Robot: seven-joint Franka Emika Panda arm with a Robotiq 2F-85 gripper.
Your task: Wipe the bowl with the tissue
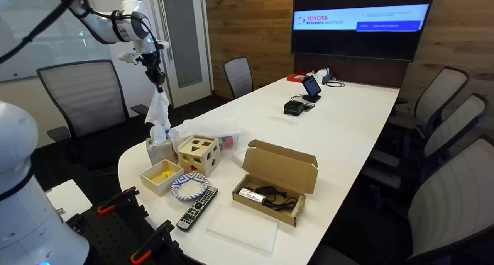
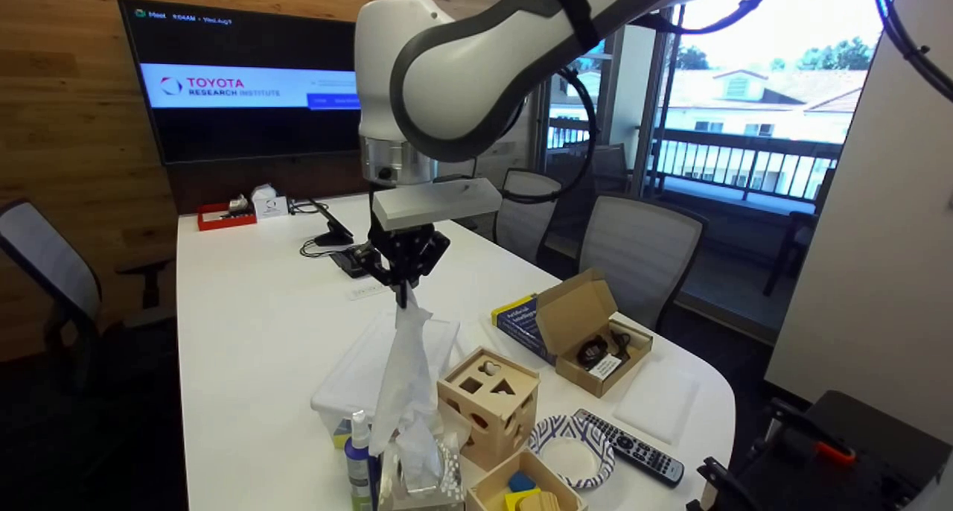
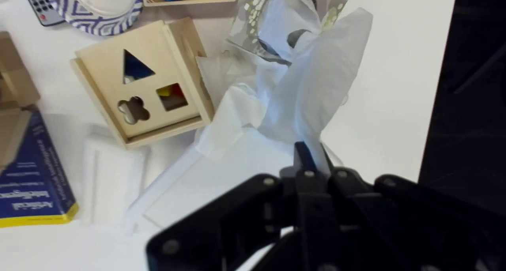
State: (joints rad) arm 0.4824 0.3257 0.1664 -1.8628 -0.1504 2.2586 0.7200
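Observation:
The tissue (image 1: 158, 109) is a white sheet hanging stretched down from my gripper (image 1: 159, 88). It also shows in an exterior view (image 2: 406, 354) and in the wrist view (image 3: 320, 77). The gripper is shut on its upper end, with the fingertips (image 3: 314, 154) pinching it. Its lower end reaches the patterned tissue box (image 2: 450, 472), where more white tissue sticks out; I cannot tell whether they are apart. The bowl (image 1: 190, 186), blue-and-white patterned and shallow, sits on the table beside the tan tray, and also shows in the wrist view (image 3: 104, 2). The gripper is well above and away from it.
A wooden cube with holes (image 3: 104, 65) stands between tissue box and bowl. A tan tray (image 1: 156, 187) holds blocks. A remote (image 1: 197, 210) touches the bowl's side. An open cardboard box (image 1: 279, 166), a clear plastic box (image 2: 350, 381), a spray bottle (image 2: 358, 462) and a book (image 2: 521, 326) lie around.

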